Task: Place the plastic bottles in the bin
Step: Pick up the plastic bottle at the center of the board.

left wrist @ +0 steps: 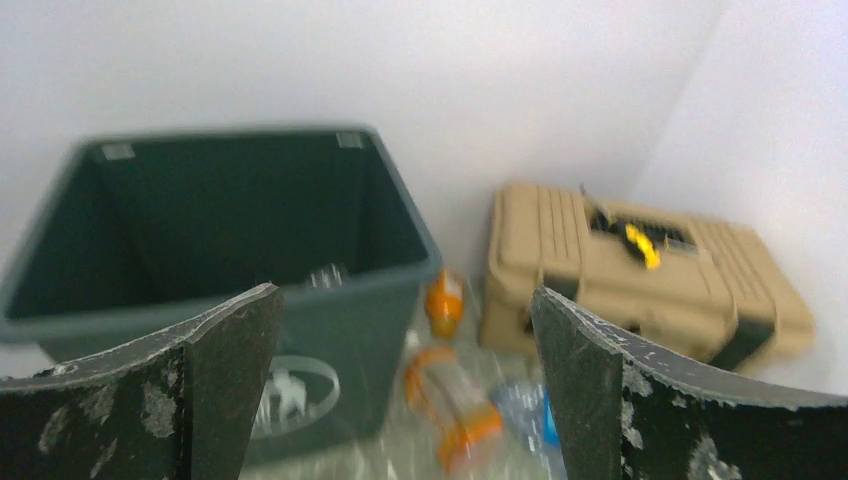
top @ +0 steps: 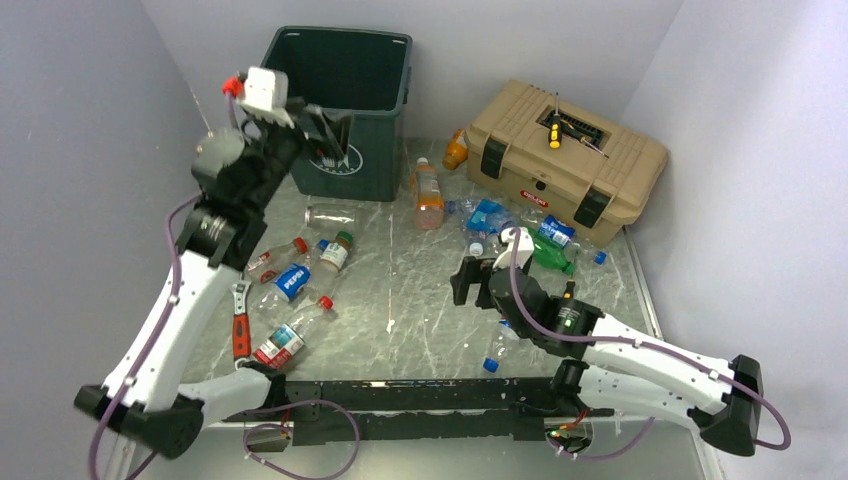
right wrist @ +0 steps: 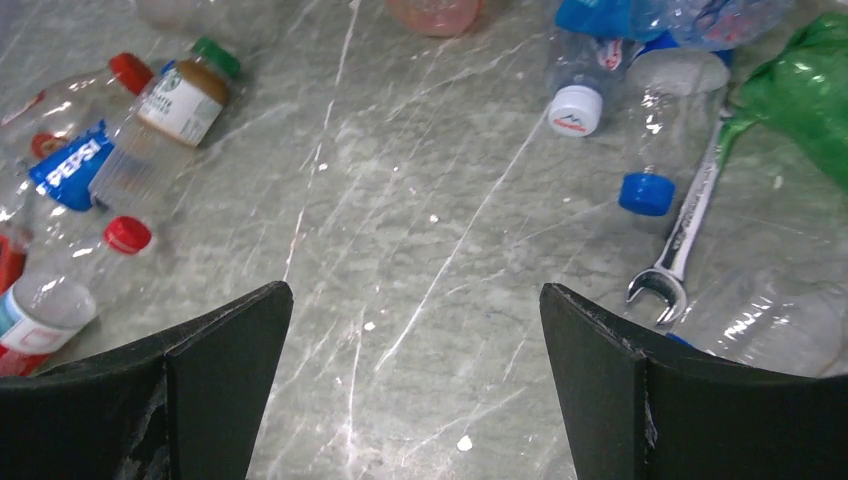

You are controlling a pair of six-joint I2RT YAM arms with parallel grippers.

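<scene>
Though both pincers hang released, nearly all the plastic bottles [top: 337, 250] I can see lie loose on the marbled desk [top: 400, 300]. On the left side lie a crushed clear Pepsi bottle [top: 290, 282] with a blue label, a red-label bottle [top: 285, 342] with a red cap nearer the arm bases, and a clear bottle [top: 330, 213] on its side just in front of the bin [top: 375, 150]. An orange bottle [top: 428, 195] lies just right of the bin, and a small orange bottle [top: 456, 150] sits at the left end of the tan toolbox [top: 570, 165]. A green bottle [top: 550, 255] and several blue-labelled ones crowd together in front of the toolbox. The bin is dark green and square-rimmed, standing at the far left of the desk with a white symbol on its front. Something clear shows low inside it, too blurred for me to name.

The left arm is raised and stretched forward. The left pincer [top: 325, 125] is held up at the bin's near rim, fingers spread wide with nothing between them. The right arm is folded low. The right pincer [right wrist: 415, 290] points down at bare desk among the bottles, likewise wide apart and empty, with a wrench [right wrist: 680, 240] lying to its right.
</scene>
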